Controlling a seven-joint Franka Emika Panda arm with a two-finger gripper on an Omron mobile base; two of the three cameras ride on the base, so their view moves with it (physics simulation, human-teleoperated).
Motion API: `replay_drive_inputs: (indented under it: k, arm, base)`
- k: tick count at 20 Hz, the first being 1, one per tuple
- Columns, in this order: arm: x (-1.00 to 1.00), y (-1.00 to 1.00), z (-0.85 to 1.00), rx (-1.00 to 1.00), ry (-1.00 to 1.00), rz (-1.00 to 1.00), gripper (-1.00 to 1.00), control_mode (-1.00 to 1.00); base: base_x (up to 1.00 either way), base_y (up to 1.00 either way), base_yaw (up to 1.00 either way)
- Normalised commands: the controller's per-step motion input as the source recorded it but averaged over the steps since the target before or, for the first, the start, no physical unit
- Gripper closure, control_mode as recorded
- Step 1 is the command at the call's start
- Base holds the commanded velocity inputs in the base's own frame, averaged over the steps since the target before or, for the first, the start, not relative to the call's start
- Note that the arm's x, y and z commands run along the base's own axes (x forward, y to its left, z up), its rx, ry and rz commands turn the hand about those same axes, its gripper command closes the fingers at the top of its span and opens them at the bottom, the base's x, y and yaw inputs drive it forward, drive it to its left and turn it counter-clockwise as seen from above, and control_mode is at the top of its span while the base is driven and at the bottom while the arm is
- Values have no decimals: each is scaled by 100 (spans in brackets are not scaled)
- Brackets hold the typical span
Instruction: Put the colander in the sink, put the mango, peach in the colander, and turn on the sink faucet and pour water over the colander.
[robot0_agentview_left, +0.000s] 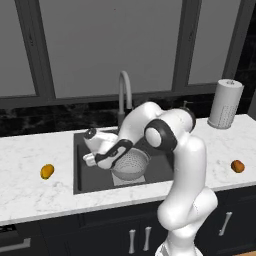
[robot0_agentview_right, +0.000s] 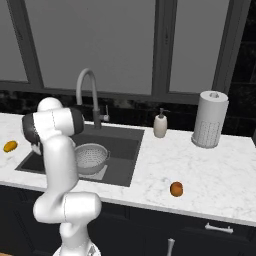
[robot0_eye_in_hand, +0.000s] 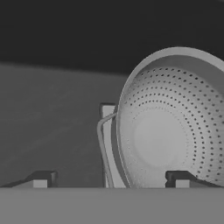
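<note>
The silver perforated colander (robot0_agentview_left: 131, 165) (robot0_agentview_right: 91, 156) (robot0_eye_in_hand: 166, 131) sits upright in the dark sink (robot0_agentview_left: 90, 175) (robot0_agentview_right: 122, 150), on the pale floor patch. My gripper (robot0_agentview_left: 120, 152) (robot0_eye_in_hand: 111, 180) is above the basin at the colander's left side, open, with its fingertips (robot0_eye_in_hand: 41, 179) spread wide to either side of the colander's near handle and rim. The yellow-orange mango (robot0_agentview_left: 47, 171) (robot0_agentview_right: 10, 146) lies on the counter left of the sink. Far to the right lies the orange-red peach (robot0_agentview_left: 238, 166) (robot0_agentview_right: 176, 189). Behind the basin, the gooseneck sink faucet (robot0_agentview_left: 125, 87) (robot0_agentview_right: 87, 82) arches over it; no water shows.
A paper towel roll (robot0_agentview_left: 225, 104) (robot0_agentview_right: 210, 119) stands at the counter's back right. A beige soap dispenser (robot0_agentview_right: 160, 125) stands right of the sink. Dark window frames rise behind the counter. My arm bends down over the basin's right half.
</note>
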Motion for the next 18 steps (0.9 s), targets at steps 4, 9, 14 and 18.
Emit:
replay_drive_inputs:
  k: [4,9,14,18]
  arm:
    - [-27,3,78,2,-1,0,-100,-100]
    - [-40,7,61,11,-4,0,-100,-100]
    - [-32,14,56,14,-12,0,-100,-100]
    - [-38,26,42,13,-10,0,-100,-100]
  base:
    - [0,0,0]
    - [0,0,0]
    - [0,0,0]
    - [0,0,0]
